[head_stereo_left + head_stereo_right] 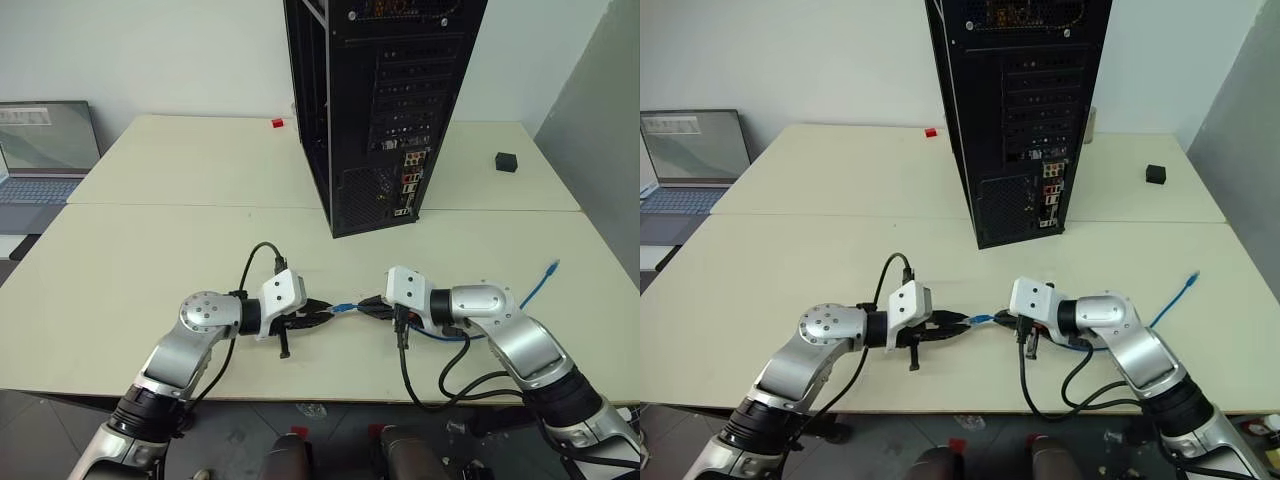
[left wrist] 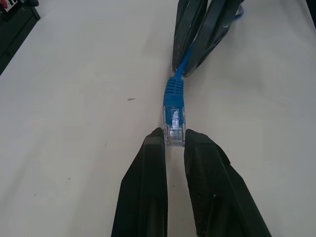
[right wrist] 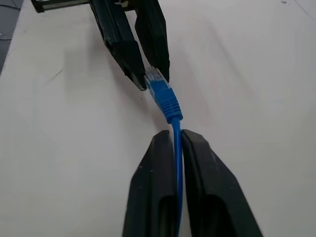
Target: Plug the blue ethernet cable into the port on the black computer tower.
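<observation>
Pinching the clear plug [image 2: 174,129] of the blue ethernet cable [image 1: 343,307], the left gripper [image 1: 322,309] is clamped tight on its tip. Facing it from 3 o'clock, the right gripper [image 1: 368,305] has the cord running between its fingers [image 3: 155,163], though whether they squeeze it or sit loose, can't tell. From there the cable trails off to 3 o'clock, its far plug lying on the pale table [image 1: 150,260]. At 12 o'clock stands the black computer tower [image 1: 380,110], ports [image 1: 408,180] facing us. Farther out: a small black cube [image 1: 506,162] at 2 o'clock, a laptop [image 1: 45,150] at 10, plain white walls.
</observation>
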`<action>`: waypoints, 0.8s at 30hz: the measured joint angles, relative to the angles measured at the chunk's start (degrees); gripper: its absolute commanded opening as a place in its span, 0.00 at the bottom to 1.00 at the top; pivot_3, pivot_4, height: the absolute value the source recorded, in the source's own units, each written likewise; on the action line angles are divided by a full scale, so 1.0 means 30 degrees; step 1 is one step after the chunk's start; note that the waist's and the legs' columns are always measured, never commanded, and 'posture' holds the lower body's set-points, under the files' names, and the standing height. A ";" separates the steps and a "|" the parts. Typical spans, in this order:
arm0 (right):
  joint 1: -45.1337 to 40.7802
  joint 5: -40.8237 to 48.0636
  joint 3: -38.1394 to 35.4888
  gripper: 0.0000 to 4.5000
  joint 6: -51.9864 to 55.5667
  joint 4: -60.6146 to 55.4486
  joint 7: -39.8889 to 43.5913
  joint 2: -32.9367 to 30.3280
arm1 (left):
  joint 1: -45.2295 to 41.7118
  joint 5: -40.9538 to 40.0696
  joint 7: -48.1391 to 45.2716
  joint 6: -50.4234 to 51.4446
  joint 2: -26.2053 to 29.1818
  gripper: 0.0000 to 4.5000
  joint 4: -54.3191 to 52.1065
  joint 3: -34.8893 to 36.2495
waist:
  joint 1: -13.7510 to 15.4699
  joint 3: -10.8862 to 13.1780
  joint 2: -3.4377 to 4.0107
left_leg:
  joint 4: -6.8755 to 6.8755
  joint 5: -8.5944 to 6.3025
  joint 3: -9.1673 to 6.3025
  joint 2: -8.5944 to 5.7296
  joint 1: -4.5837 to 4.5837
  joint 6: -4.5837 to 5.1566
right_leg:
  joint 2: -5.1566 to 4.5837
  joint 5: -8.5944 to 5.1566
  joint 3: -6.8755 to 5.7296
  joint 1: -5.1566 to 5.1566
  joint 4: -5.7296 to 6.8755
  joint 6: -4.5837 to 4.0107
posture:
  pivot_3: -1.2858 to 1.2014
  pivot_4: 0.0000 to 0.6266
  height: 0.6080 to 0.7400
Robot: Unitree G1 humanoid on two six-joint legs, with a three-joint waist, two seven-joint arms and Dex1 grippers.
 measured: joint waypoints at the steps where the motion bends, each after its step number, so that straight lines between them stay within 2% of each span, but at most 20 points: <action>1: 0.0000 0.0144 -0.0003 0.33 -0.0072 -0.0076 0.0177 -0.0108 | 0.0002 0.0000 0.0000 -0.0020 -0.0031 0.06 0.0000 0.0000 | -0.0002 0.0000 0.0000 | 0.0001 0.0000 -0.0004 0.0000 0.0001 0.0000 | 0.0000 0.0000 0.0001 0.0000 0.0000 0.0000 | 0.52 0.24 1.00; 6: -0.0004 0.1075 -0.0323 0.59 -0.0254 -0.0206 0.1194 -0.0857 | 0.0116 0.0080 0.0384 -0.0702 -0.0125 0.06 0.0014 0.0018 | 0.0004 0.0005 0.0001 | 0.0000 0.0000 -0.0005 -0.0003 -0.0001 0.0000 | -0.0004 0.0000 0.0003 0.0000 -0.0002 0.0000 | 0.52 0.24 1.00; 9: -0.0075 0.2416 -0.1594 0.76 0.0718 -0.0543 0.1925 -0.1642 | 0.0576 0.0312 0.0502 -0.2024 -0.0124 0.06 -0.0052 0.0046 | 0.0016 0.0007 0.0000 | 0.0000 0.0000 -0.0011 0.0000 -0.0001 0.0000 | -0.0011 0.0001 0.0006 0.0001 -0.0005 -0.0002 | 0.52 0.24 1.00; 13: 0.0011 0.5039 -0.3395 0.98 0.3342 -0.1515 0.2022 -0.1745 | 0.1303 0.2175 0.1000 -0.6307 0.0132 0.06 -0.0241 -0.0078 | 0.0012 0.0009 0.0000 | -0.0013 0.0000 -0.0041 0.0011 0.0000 -0.0001 | -0.0068 -0.0004 0.0035 0.0004 -0.0010 -0.0017 | 0.52 0.24 1.00; 20: 0.0224 0.8295 -0.4705 0.98 0.7793 -0.2344 -0.0600 0.0276 | 0.1471 0.7258 0.3543 -1.7142 0.1061 0.06 0.2345 -0.0809 | 0.0043 0.0016 0.0013 | -0.0019 0.0000 -0.0047 -0.0011 -0.0005 0.0000 | -0.0112 -0.0009 0.0026 0.0005 -0.0009 -0.0023 | 0.52 0.24 1.00; 24: 0.0488 0.9335 -0.4707 0.98 0.9585 -0.2458 -0.2035 0.1346 | 0.0493 1.0225 0.6399 -2.1166 0.1059 0.06 0.4374 -0.0659 | 0.0056 0.0016 0.0013 | -0.0015 -0.0001 -0.0041 -0.0021 -0.0028 0.0002 | -0.0114 -0.0010 0.0006 0.0005 -0.0014 -0.0021 | 0.52 0.24 1.00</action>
